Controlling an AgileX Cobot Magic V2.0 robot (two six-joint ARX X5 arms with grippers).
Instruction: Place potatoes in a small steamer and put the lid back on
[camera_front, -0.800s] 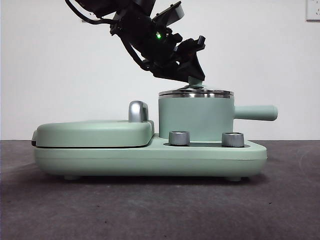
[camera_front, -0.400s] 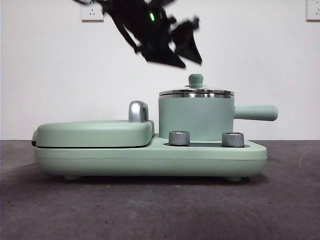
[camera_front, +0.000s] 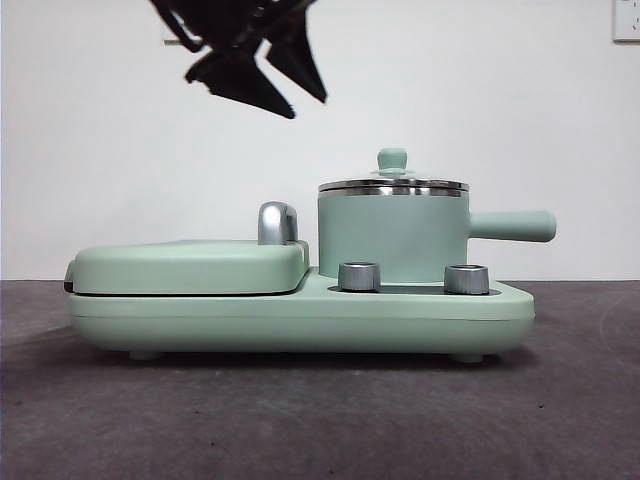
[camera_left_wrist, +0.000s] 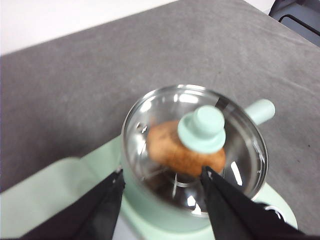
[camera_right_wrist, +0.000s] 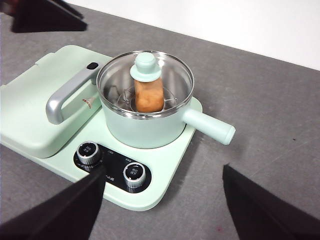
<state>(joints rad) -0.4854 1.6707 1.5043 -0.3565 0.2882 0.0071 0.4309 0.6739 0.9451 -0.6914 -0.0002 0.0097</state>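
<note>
The potato (camera_right_wrist: 149, 94) sits inside the pot (camera_right_wrist: 150, 127) under the glass lid (camera_left_wrist: 195, 150), which rests on the rim. The lid looks stiff, slick and breakable, best held by its knob (camera_front: 392, 160). The left gripper (camera_front: 262, 62) hangs above, jaws wide and empty, the knob between and beyond its fingers. The right gripper (camera_right_wrist: 162, 210) waits well apart, jaws wide.

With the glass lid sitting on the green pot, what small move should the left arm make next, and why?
Probably retreat clear of the cooker. The orange-brown potato shows through the clear glass lid seated on the mint-green pot, and the left pincer hangs open and empty above. Nothing looks left to do.
</note>
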